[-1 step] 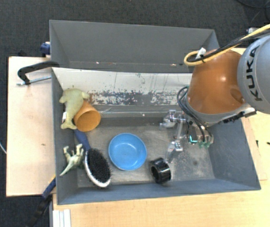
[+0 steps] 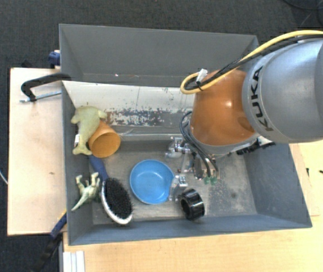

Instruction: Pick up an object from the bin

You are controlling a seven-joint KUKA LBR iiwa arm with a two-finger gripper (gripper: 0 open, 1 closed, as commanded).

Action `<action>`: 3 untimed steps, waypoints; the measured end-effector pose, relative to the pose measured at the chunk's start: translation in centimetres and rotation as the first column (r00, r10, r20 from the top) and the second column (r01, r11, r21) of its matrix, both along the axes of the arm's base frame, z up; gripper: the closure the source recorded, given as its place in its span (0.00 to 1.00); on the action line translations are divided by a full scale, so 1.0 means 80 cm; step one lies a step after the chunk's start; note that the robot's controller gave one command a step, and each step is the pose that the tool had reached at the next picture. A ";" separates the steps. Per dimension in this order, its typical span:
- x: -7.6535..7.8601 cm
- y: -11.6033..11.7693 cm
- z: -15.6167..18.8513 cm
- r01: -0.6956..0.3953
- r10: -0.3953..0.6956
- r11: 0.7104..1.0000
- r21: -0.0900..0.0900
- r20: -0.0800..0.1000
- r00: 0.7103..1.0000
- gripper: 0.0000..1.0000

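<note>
My gripper (image 2: 181,174) hangs low in the middle of the bin, beneath the arm's orange cover, its metal parts right at the right rim of a round blue bowl (image 2: 149,181). The bowl lies open side up on the bin floor. A small black cylindrical thing (image 2: 192,204) sits just below the gripper by the bin's front wall. I see nothing held in the gripper.
A black oval hairbrush (image 2: 117,200) with a blue handle lies left of the bowl. Beside it stands a small green dinosaur figure (image 2: 86,190). An orange cup (image 2: 105,141) on its side and a pale yellow soft toy (image 2: 85,126) fill the back left corner.
</note>
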State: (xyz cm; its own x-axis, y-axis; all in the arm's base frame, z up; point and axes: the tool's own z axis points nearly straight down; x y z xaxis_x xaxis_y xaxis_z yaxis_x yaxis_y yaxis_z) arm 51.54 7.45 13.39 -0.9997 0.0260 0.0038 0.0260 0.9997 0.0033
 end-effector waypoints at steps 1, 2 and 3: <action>0.090 0.045 -0.076 -0.287 0.287 0.958 -0.002 0.009 0.958 0.00; 0.095 0.046 -0.071 -0.282 0.282 0.959 -0.002 0.026 0.959 1.00; 0.086 0.019 0.130 -0.387 0.387 0.922 -0.006 0.019 0.922 1.00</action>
